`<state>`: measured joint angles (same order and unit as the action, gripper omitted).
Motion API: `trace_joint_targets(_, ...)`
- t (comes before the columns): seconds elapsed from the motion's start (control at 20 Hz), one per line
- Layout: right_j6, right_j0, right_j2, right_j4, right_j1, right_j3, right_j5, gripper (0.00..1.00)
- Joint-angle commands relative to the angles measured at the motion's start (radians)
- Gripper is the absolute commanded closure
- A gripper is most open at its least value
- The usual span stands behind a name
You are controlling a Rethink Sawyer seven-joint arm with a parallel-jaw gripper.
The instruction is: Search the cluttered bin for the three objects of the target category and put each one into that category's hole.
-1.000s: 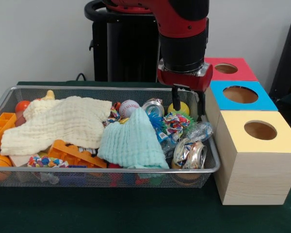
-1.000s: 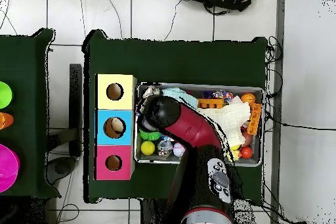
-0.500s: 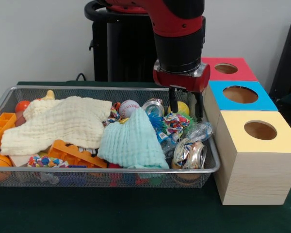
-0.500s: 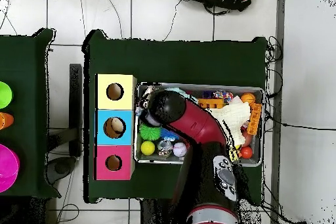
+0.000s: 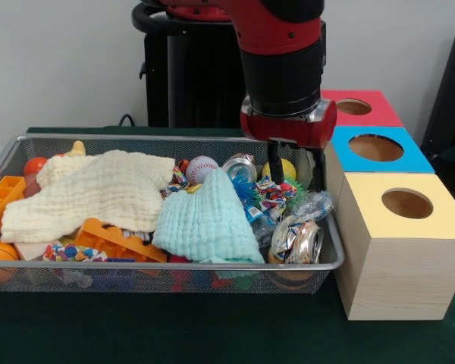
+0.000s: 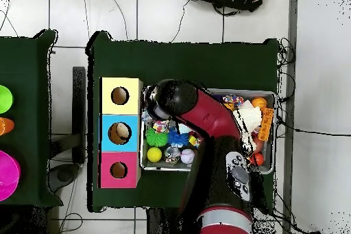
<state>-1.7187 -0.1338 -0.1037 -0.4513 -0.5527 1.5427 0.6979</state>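
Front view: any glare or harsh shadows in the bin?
Front view: even, soft light; the only glints are on the crushed shiny metal can and the clear crinkled wrapper. Overhead view: the red and black arm hides much of the wire mesh bin.

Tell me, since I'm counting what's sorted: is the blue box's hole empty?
No. The overhead view shows a pale object inside the blue box; what it is, cannot tell.
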Motion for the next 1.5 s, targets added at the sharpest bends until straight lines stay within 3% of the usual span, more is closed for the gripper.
trace_joint_targets(0.05,-0.266,-0.003,0.042,-0.020,0.048,-0.087,0.136,0.00)
trace_joint_targets(0.25,-0.221,-0.013,0.053,-0.010,0.048,-0.063,0.127,0.00)
trace_joint_targets(0.55,-0.107,-0.046,0.081,-0.011,-0.050,0.125,0.062,0.00)
trace_joint_targets(0.75,-0.040,-0.075,0.124,-0.029,-0.122,0.298,-0.091,0.00)
trace_joint_targets(0.95,0.005,-0.132,0.191,-0.023,-0.153,0.411,-0.210,0.00)
trace_joint_targets(1.3,-0.033,-0.197,0.274,0.020,-0.198,0.530,-0.348,0.00)
trace_joint_targets(1.5,-0.060,-0.200,0.277,0.040,-0.184,0.511,-0.349,0.00)
